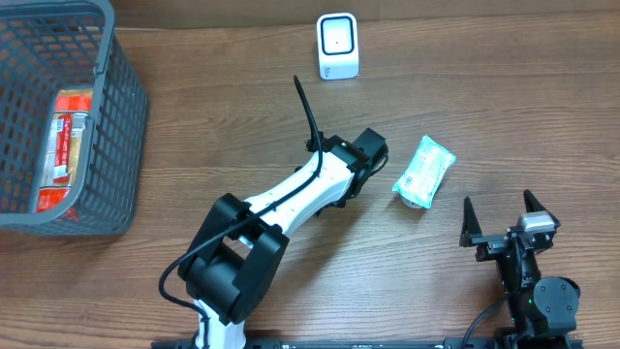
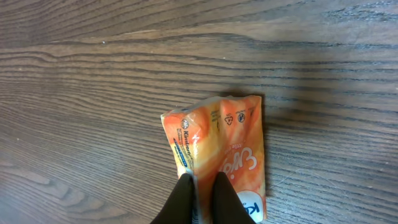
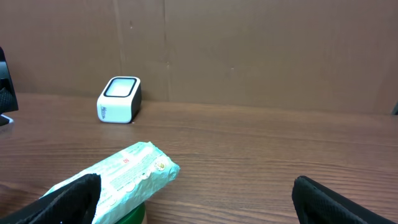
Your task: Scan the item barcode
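Note:
My left gripper is shut on the edge of an orange snack packet, pinched between the black fingers close over the wooden tabletop. From overhead the left gripper sits mid-table and hides the packet. A white barcode scanner stands at the far edge, also seen in the right wrist view as the scanner. My right gripper rests open near the front right, its wrist view showing the gripper with nothing between its fingers.
A mint-green packet lies right of the left gripper; the right wrist view shows this packet resting on something green. A grey wire basket at the far left holds red-orange packets.

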